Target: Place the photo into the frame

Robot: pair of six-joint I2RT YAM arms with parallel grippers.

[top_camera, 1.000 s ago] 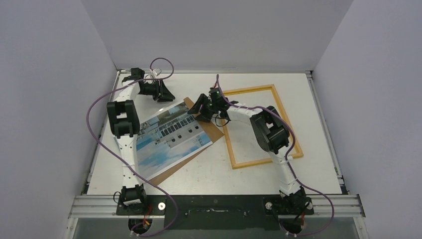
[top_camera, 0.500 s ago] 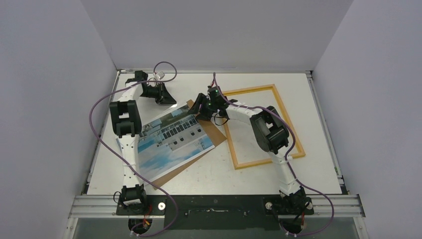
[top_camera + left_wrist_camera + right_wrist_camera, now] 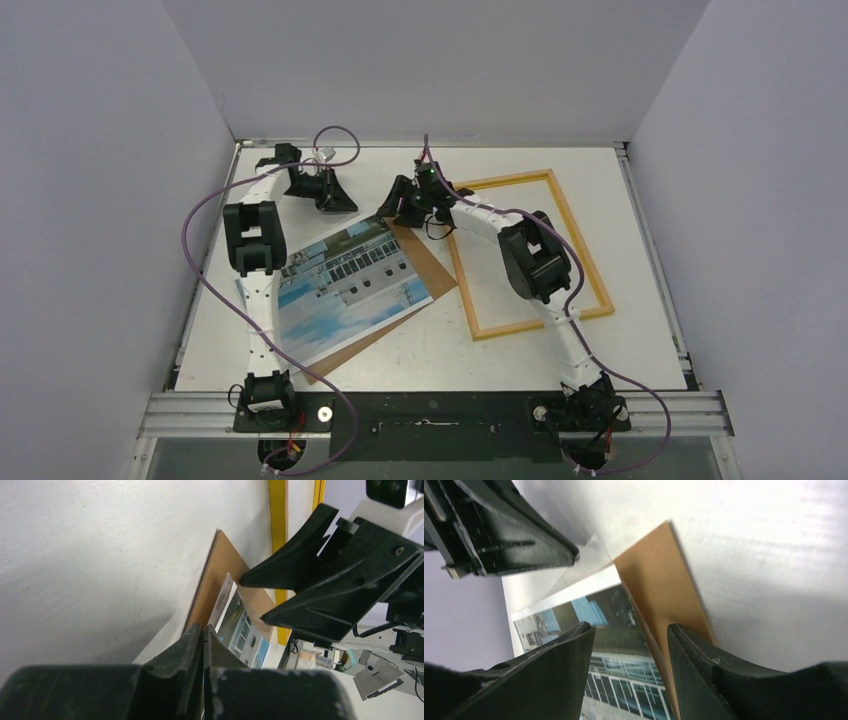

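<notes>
Left gripper (image 3: 205, 630) pressed shut at the far corner of the print, right gripper (image 3: 629, 627) gaping just beside it.

The rectangular paper photo (image 3: 340, 285) of a pale building under blue sky lies flat on the plain brown backing board (image 3: 430, 270), left of centre on the white table (image 3: 420, 350). A clear transparent sheet (image 3: 591, 555) lifts at the left fingertips, though a pinch can't be confirmed. The right fingers stand apart over the board's corner, gripping nothing. The thin rectangular wood-coloured frame (image 3: 500, 181) lies just right of the board, unfilled.
</notes>
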